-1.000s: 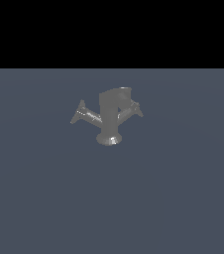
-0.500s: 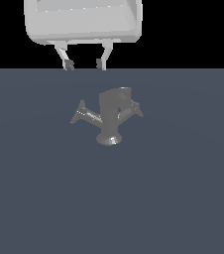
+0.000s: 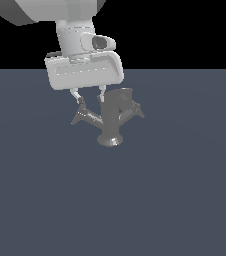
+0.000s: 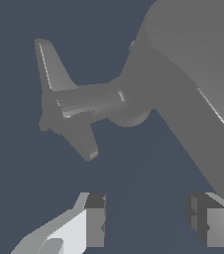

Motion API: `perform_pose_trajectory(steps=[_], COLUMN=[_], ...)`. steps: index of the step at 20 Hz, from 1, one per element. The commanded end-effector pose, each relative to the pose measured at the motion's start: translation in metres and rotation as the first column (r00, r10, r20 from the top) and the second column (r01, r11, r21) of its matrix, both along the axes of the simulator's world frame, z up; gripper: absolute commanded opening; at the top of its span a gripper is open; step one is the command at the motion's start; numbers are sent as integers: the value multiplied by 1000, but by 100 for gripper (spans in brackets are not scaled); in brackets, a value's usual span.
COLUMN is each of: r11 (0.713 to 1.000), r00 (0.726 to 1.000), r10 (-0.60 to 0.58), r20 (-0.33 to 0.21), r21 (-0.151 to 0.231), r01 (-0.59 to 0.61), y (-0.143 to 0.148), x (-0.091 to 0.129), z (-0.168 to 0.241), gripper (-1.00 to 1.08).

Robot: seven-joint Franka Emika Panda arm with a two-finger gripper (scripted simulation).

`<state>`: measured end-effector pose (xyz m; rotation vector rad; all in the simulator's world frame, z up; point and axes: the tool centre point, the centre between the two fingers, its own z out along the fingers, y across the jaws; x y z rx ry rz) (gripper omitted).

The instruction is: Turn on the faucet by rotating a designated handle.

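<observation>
Above handle [image 3: 87, 116], spread tool [image 3: 90, 102], faucet [image 3: 111, 117] beside.

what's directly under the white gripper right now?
Under the open white gripper: the slim grey pronged handle of the dull-grey metal faucet, untouched, fingertips apart. The arm's far end is in plain view, clear of both fingers.

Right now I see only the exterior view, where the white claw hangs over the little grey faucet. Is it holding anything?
Observer: No. The wrist view shows the gripper open, with nothing between its fingers.
Operator: Is it touching that long side arm?
Observer: No. The handle lies clear of both fingers, with a gap between.
Operator: What is at the end of that arm?
Observer: A flared tip with flat prongs, on a slim shaft that runs into the faucet body.
</observation>
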<state>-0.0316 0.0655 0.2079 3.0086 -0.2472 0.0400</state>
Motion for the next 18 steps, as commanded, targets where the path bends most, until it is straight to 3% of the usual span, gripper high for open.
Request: perform_pose_trajectory(steps=[1,2,3,4,5,6,7,8,9,10,11,12,13,14,15,16,17,18], r11=[993,997,997,994,992,980,969,969,979,987,989,989,986,984,985,981,984,990], r00=[992,998,998,995,993,982,970,975,989,992,994,994,988,980,968,959,955,955], r10=[121,55,27,98,116,183,227,201,151,99,6,1,-29,-40,-122,-167,-107,-91], r20=[31,-30,-54,16,35,-37,-87,-89,-4,81,110,111,151,195,220,231,278,282], r21=[-5,-48,-67,-59,-58,-70,-75,-130,-136,-137,-147,-147,-157,-161,-95,-58,-112,-81], r01=[-121,-56,-30,-96,-114,-185,-234,-212,-150,-87,11,15,52,72,146,185,142,118], y=[57,-4,-16,11,20,29,58,12,4,-16,-87,-89,-98,-101,-62,-93,-99,-74], x=[5,5,11,40,35,-11,-11,11,99,119,75,75,83,95,114,107,121,126], z=[-14,-7,-21,-23,-13,-34,-64,-48,-54,-25,-20,-19,-15,-9,-12,-6,-3,-11], gripper=[33,61,61,52,52,2,2,-25,-67,-67,-74,-74,-63,-81,-67,-67,-75,-50])
